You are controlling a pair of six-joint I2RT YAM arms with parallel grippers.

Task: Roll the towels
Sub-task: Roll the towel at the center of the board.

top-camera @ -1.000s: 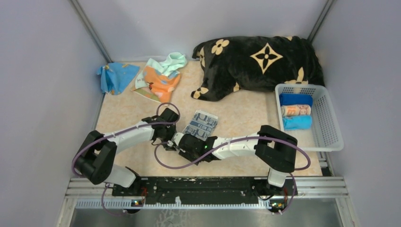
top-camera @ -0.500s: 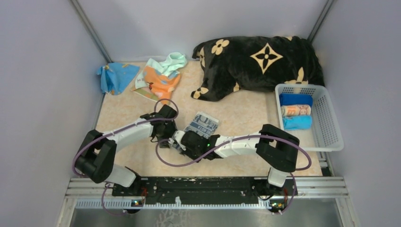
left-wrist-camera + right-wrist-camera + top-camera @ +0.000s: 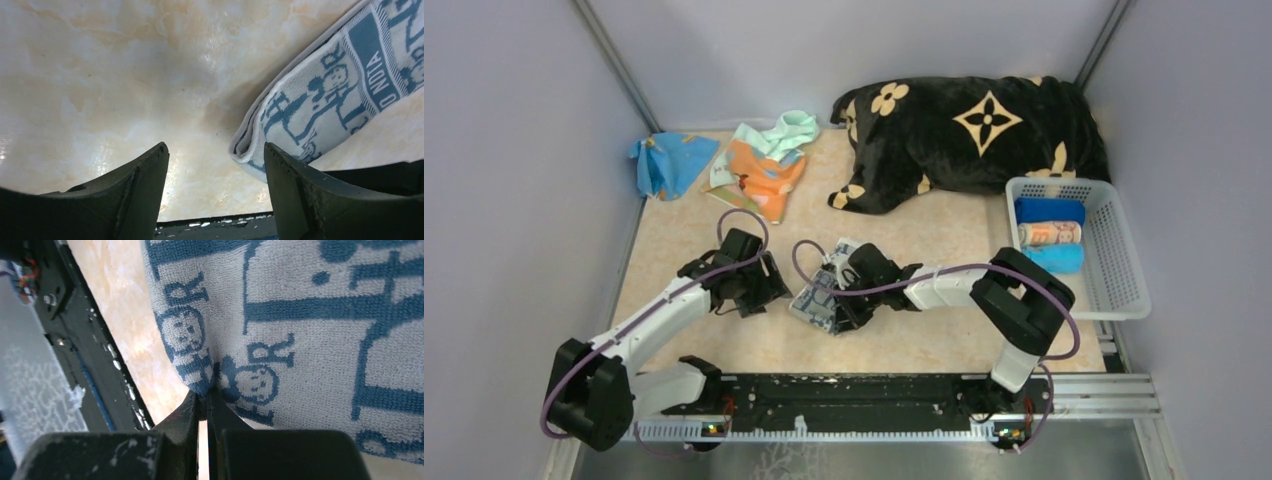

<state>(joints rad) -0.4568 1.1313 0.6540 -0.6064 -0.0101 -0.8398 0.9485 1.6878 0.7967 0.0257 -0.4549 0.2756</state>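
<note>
A grey-blue patterned towel (image 3: 812, 300) lies partly folded on the table's near middle. My right gripper (image 3: 839, 305) is shut on its near edge; the right wrist view shows the jaws (image 3: 207, 392) pinching the cloth (image 3: 300, 315). My left gripper (image 3: 764, 290) is open and empty, just left of the towel. In the left wrist view the open gripper (image 3: 215, 147) stands over bare table, with the towel's folded end (image 3: 325, 95) beside the right finger. A mint green towel (image 3: 791, 128), an orange towel (image 3: 764, 178) and a blue towel (image 3: 664, 162) lie crumpled at the back left.
A big black blanket with beige flowers (image 3: 974, 125) fills the back right. A white basket (image 3: 1124, 290) at the right edge holds three rolled towels (image 3: 1049, 234). The black rail (image 3: 854, 390) runs along the near edge. Grey walls close in both sides.
My right gripper swung round to the towel's right side and took its edge. My left gripper drew back to the left, away from the towel.
</note>
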